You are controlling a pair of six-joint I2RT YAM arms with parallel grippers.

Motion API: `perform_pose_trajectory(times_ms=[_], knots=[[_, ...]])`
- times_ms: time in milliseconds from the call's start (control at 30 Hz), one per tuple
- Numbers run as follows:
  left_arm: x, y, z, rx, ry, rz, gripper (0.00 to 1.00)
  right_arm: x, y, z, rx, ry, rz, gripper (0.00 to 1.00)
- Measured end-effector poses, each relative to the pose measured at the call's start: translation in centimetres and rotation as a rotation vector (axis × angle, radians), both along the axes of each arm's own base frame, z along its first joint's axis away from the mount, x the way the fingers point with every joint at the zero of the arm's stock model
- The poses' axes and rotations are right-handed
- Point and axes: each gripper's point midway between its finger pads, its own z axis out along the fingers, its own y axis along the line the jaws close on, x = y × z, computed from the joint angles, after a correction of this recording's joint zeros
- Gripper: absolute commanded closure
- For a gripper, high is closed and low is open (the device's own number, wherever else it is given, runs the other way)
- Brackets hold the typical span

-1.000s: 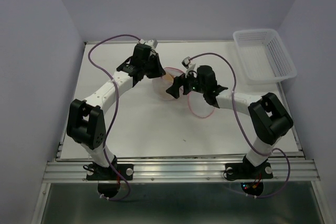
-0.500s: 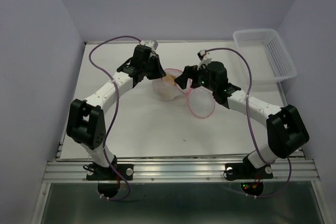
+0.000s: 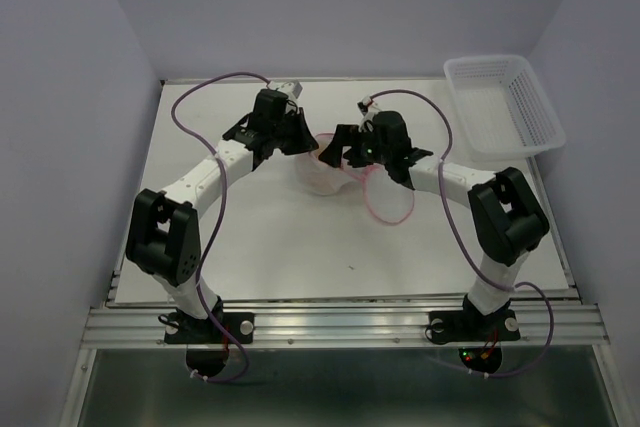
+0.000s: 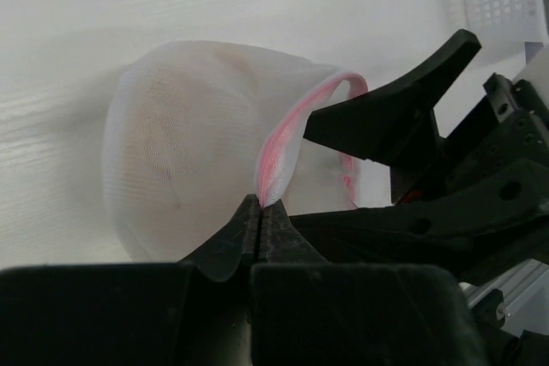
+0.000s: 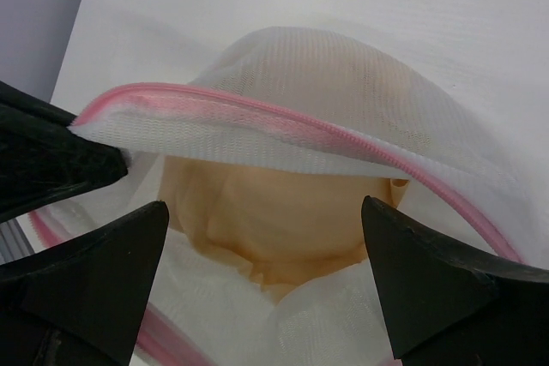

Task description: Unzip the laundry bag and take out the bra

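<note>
The laundry bag is a white mesh dome at mid-table, its mouth unzipped and its pink-rimmed flap lying to the right. My left gripper is shut on the pink zipper rim and holds the mouth's edge up. In the right wrist view the tan bra lies cupped inside the bag, under the raised rim. My right gripper stands wide open at the mouth, one finger on each side of the bra, touching nothing I can see. From above, the two grippers meet over the bag.
A white plastic basket stands at the back right corner. Purple cables loop over both arms. The left gripper's black fingers show at the left edge of the right wrist view.
My right gripper shifted a little to the right, then back left, staying at the bag's mouth, still open. The left gripper has kept its hold on the rim in the same place.
</note>
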Motion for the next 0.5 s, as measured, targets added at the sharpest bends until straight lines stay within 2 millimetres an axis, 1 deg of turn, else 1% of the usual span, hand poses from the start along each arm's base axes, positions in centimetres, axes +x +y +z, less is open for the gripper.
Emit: perform_pose_trajectory(times_ms=[267, 433, 467, 500], knots=[[-0.4, -0.4, 0.2, -0.032, 0.006, -0.015, 1.0, -0.2, 0.7, -3.9, -0.046, 0.059, 0.035, 0.0], [-0.6, -0.9, 0.4, -0.048, 0.007, -0.035, 1.0, -0.4, 2.1, -5.3, -0.067, 0.059, 0.074, 0.0], [-0.7, -0.9, 0.4, -0.049, 0.007, -0.037, 1.0, -0.3, 2.2, -5.4, -0.068, 0.058, 0.077, 0.03], [-0.6, -0.9, 0.4, -0.048, 0.006, -0.035, 1.0, -0.3, 2.4, -5.7, -0.07, 0.06, 0.082, 0.12]])
